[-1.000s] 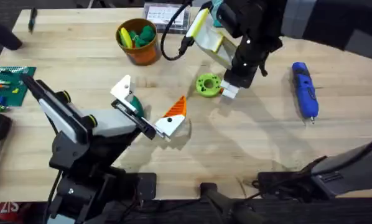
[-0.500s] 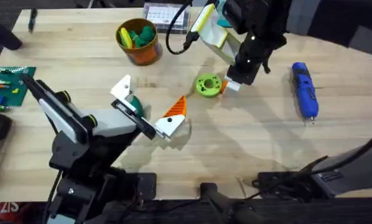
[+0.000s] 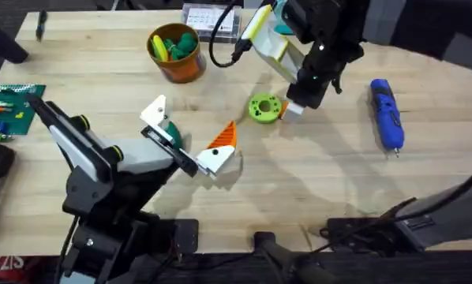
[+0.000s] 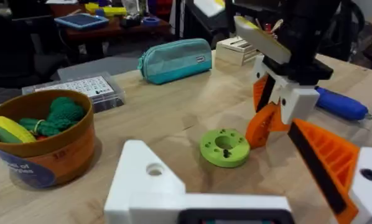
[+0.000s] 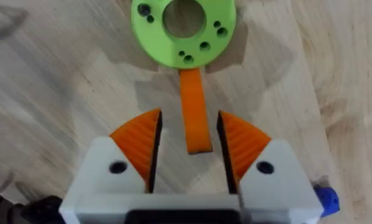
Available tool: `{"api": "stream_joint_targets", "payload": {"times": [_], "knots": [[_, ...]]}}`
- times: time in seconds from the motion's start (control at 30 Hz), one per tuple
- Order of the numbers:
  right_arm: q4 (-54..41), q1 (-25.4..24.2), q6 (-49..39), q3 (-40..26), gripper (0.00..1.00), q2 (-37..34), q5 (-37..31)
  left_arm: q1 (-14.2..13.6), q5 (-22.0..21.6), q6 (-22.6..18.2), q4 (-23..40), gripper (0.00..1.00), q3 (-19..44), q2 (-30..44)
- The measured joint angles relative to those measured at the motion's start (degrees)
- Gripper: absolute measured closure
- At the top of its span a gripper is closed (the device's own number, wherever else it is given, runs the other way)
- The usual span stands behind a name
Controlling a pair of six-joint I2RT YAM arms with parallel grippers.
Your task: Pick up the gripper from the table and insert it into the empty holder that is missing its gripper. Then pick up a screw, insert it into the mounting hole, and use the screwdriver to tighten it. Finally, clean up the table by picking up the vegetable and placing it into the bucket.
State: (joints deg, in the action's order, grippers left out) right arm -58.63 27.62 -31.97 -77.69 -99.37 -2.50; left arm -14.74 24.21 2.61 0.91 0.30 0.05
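Two orange-padded fingers of our right gripper stand apart astride the thin orange bar jutting from the round green plastic holder on the table — next, close squarely. Our left gripper waits open.

Wooden table bears bucket; screwdriver.

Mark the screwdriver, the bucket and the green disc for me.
screwdriver (image 3: pixel 386 112): overhead, mid blue body.
bucket (image 3: pixel 177 66): overhead, orange outer wall.
green disc (image 5: pixel 152 37): right wrist, flat top face beside the centre hole.
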Motion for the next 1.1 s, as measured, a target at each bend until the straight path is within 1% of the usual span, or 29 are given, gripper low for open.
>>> {"api": "stream_joint_targets", "payload": {"times": [0.17,0.33,0.4,0.43,0.47,0.53,0.57,0.93,1.1], "knots": [[-0.33,0.0,0.0,0.0,0.462,-0.02,0.0,0.0,0.02,0.0,0.0,0.008,0.0,0.0],[-0.33,0.0,-0.14,0.0,0.56,-0.02,-0.02,0.0,0.0,0.0,0.0,0.008,0.0,0.0],[-0.33,0.0,-0.03,0.0,0.622,0.0,0.0,0.0,0.0,0.0,0.0,0.008,0.0,-0.02],[-0.33,0.0,-0.23,0.0,0.674,-0.02,0.0,0.0,0.0,0.0,0.0,0.008,0.0,0.0],[-0.33,0.0,-0.26,0.0,0.743,-0.02,0.0,0.0,0.02,0.0,0.0,0.008,0.0,0.0],[-0.34,0.0,-0.26,0.0,0.93,-0.02,-0.02,0.0,0.0,0.0,0.0,0.008,0.0,0.0],[-0.31,0.0,-0.13,-0.02,0.972,0.0,0.0,0.0,0.0,0.0,0.0,0.008,0.0,0.0],[-0.27,0.0,-0.17,-0.06,0.981,0.29,0.0,0.0,0.0,0.0,0.0,0.008,0.0,0.0],[-0.37,0.0,-0.17,-0.62,0.981,3.55,0.0,0.0,0.0,0.0,0.0,0.008,0.0,0.0]]}}
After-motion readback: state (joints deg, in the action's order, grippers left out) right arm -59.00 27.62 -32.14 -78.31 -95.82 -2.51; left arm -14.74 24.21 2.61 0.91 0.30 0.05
